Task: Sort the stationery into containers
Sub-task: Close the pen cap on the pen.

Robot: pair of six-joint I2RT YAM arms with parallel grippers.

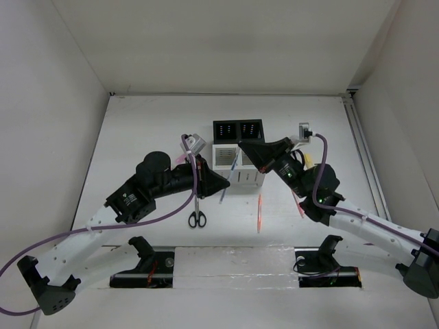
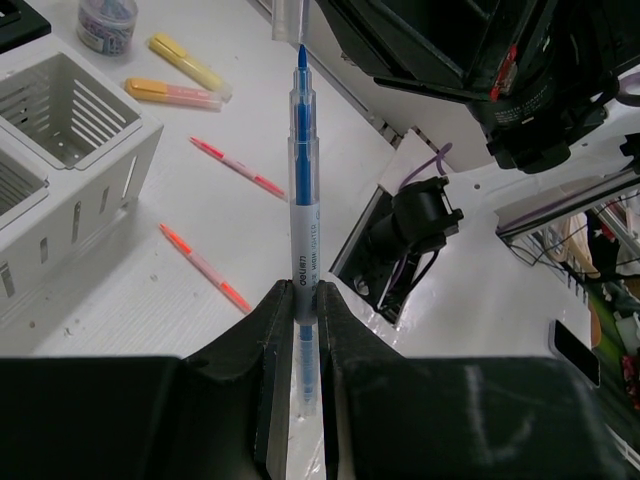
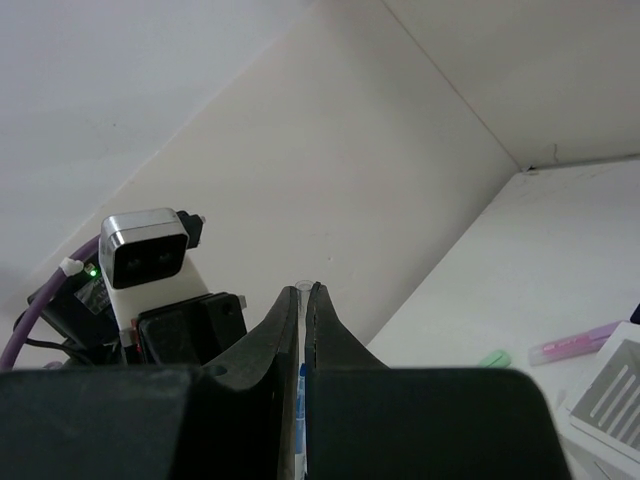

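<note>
Blue pen (image 2: pixel 303 230) in the air between the two arms, just in front of the white boxes (image 2: pixel 140 130). Its long axis runs crosswise through the left pincer (image 2: pixel 304 292) toward the right one. Left jaws are pinched tight on the tail end. Right pincer (image 3: pixel 302 292) is closed on the clear cap (image 2: pixel 288 15) at the tip end. The boxes look nearer the right pincer, so I judge the drop is its job.

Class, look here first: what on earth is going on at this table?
Both arms hold one blue pen in the air beside the white containers. The left gripper is shut on its barrel; the right gripper is shut on its far, clear end. Scissors, two orange-red pens and four highlighters lie on the table, not yet sorted.
</note>
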